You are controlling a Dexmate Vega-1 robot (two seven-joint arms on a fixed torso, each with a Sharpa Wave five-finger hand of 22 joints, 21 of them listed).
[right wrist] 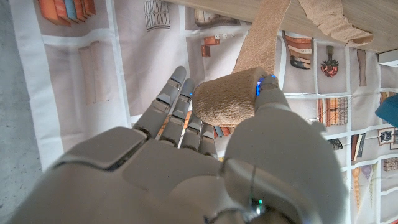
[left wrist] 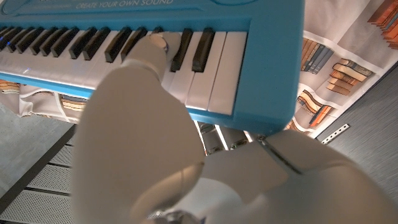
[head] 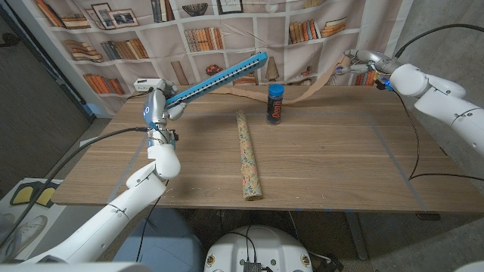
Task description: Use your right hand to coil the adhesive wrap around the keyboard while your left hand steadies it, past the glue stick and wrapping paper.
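Note:
My left hand (head: 156,100) grips one end of the blue toy keyboard (head: 217,76) and holds it off the table, its far end tilted up toward the back. Its fingers (left wrist: 138,112) press on the white keys of the keyboard (left wrist: 205,56). My right hand (head: 361,60) is raised at the back right and holds the tan roll of adhesive wrap (right wrist: 225,98). A strip of wrap (head: 306,90) runs from the roll down to the table behind the keyboard. The glue stick (head: 274,103) stands upright mid-table. The roll of wrapping paper (head: 247,155) lies lengthwise in front of it.
A bookshelf-print curtain (head: 227,30) hangs behind the wooden table (head: 340,162). A black cable (head: 416,143) hangs from my right arm across the table's right side.

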